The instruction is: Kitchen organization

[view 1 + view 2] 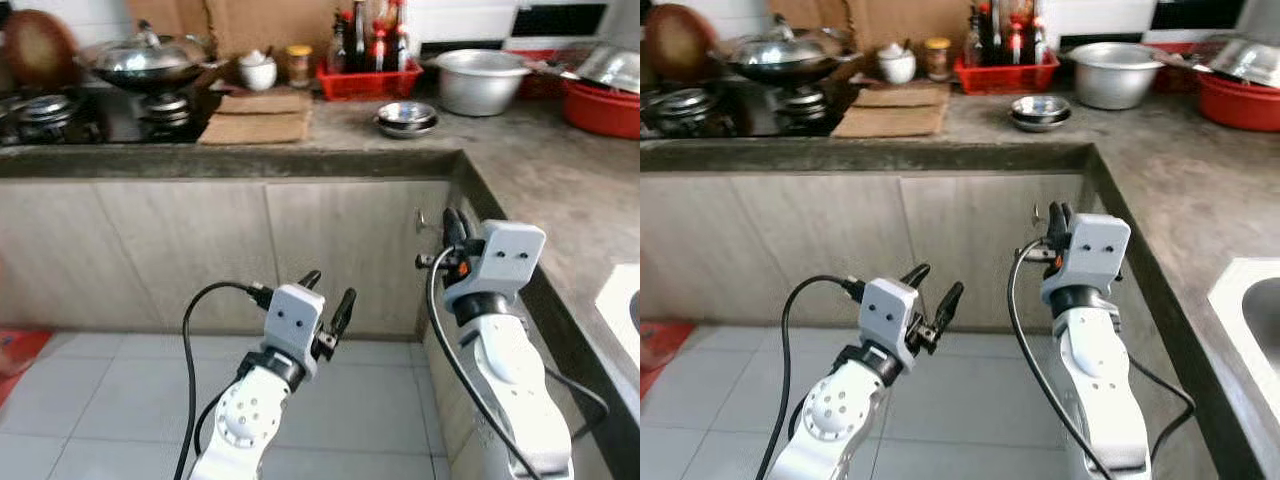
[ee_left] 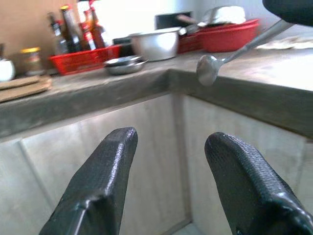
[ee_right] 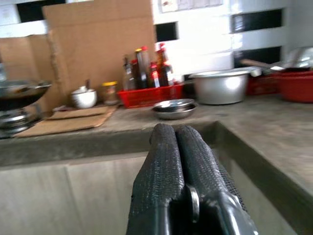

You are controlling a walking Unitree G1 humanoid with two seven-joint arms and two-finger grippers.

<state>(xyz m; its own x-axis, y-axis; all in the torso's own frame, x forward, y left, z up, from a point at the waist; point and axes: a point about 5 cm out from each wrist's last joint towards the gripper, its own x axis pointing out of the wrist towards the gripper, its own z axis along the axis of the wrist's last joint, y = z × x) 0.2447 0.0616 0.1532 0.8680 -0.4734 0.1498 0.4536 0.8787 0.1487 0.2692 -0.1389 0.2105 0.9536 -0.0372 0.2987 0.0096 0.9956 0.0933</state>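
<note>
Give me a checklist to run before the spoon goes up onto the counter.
1. Right pincer shut on spoon: ok.
2. Left pincer open and holding nothing: ok.
3. Spoon clear of the counter edge: cannot tell.
4. Bare counter near the corner to set it down: ok.
5. Bowls set back from that spot: ok.
6. Grip firm enough for the lift: cannot tell.

Home kitchen: concrete counter [image 1: 520,160] carrying gas stove [image 1: 90,110], wok [image 1: 150,60], sauce bottles [image 1: 365,40], steel pot [image 1: 480,80].
</note>
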